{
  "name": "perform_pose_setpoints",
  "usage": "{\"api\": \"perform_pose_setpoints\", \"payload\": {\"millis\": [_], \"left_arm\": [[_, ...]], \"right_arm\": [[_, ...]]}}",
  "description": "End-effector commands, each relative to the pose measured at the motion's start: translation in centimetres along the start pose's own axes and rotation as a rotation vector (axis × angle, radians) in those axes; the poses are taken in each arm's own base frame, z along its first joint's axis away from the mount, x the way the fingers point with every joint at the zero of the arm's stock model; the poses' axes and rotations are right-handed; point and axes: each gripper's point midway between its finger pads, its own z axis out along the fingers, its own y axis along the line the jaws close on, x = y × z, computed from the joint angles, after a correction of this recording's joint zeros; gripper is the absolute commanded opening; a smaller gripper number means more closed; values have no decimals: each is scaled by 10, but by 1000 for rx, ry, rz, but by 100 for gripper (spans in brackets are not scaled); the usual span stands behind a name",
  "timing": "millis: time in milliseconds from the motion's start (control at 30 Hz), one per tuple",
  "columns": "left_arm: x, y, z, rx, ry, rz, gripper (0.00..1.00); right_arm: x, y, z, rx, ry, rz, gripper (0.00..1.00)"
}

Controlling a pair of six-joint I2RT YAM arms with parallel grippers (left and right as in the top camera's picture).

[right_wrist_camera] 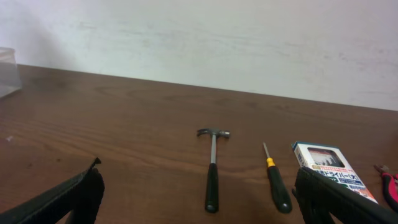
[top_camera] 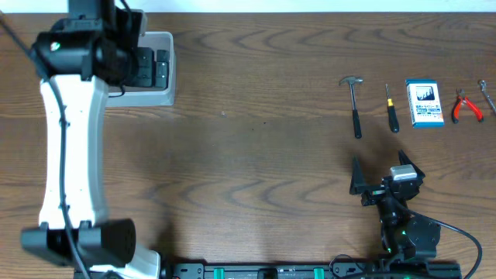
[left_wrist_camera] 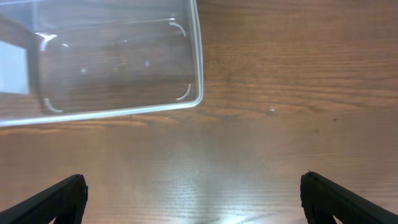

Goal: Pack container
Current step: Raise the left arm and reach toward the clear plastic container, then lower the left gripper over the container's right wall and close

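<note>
Clear plastic container (top_camera: 167, 93) at ten o'clock from overhead, half hidden under the left arm (top_camera: 70, 132). Likely light, stiff, slippery; best held by the rim. From left wrist: left gripper (left_wrist_camera: 193, 193) jaws spread wide, holding nothing, container at eleven o'clock, see-through bottom showing. From right wrist: right gripper (right_wrist_camera: 199, 180) jaws spread wide too, hammer (right_wrist_camera: 212, 168) at twelve o'clock.

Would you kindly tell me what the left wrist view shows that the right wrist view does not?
Only the left wrist view: the clear rectangular plastic container close up from above, apparently empty. Only the right wrist view: the black-handled metal hammer, yellow-collared black-handled screwdriver, blue-and-white box, red pliers handle and pale wall; the container is a mere sliver at its left edge. Both: the brown wooden table, and each view's own claw, the left claw and the right claw, open and holding nothing.
</note>
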Motion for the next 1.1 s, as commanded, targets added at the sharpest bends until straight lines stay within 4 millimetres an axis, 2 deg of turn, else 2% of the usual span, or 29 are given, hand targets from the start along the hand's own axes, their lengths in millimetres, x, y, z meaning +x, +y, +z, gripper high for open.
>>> {"api": "perform_pose_setpoints", "payload": {"millis": [0, 167, 433, 733, 800, 967, 1067], "left_arm": [[-13, -1, 8, 4, -27, 41, 98], [-33, 16, 15, -88, -92, 4, 98], [-38, 14, 58, -101, -20, 10, 98], [-87, 13, 64, -122, -137, -4, 98], [-87, 13, 73, -120, -120, -8, 98], [-72, 7, 105, -100, -26, -20, 98], [-73, 5, 112, -98, -25, -17, 98]], "right_arm": [[1, 2, 0, -7, 0, -9, 99], [1, 2, 0, -7, 0, -9, 99], [1, 2, 0, -7, 0, -9, 99], [1, 2, 0, -7, 0, -9, 99], [1, 2, 0, -7, 0, -9, 99], [1, 2, 0, -7, 0, -9, 99], [1, 2, 0, -7, 0, -9, 99]]}}
